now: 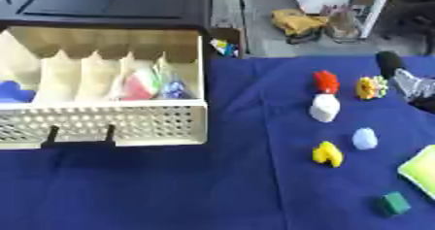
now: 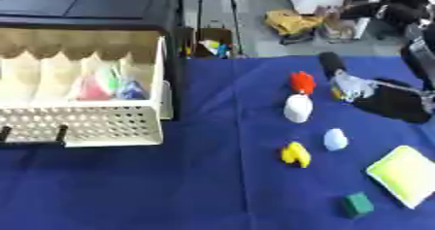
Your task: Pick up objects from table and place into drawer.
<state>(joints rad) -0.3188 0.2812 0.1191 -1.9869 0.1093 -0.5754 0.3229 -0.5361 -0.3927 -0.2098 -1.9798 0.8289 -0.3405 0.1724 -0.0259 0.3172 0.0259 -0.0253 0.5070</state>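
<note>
A: Reaching in from the right edge, right hand, well above the small yellow-and-orange toy on the blue cloth.

B: Holding it?

A: No, the hand is open. Toy well below the hand, partly hidden by it in the right eye view.

B: Long axis?

A: None to speak of. Roundish and lumpy, so probably fine to take from any side.

B: Neighbours?

A: Red toy just left of it, white one below that. Near, but apart. Worth minding during the pickup.

B: Other hand?

A: Out of view in both eyes. Right plainly nearer, so likely its job.

B: And the drawer?

A: Open, well apart to the left. A few coloured things already in its right-hand slots. Looks like a lift, then a long carry leftward over the perforated front.
</note>
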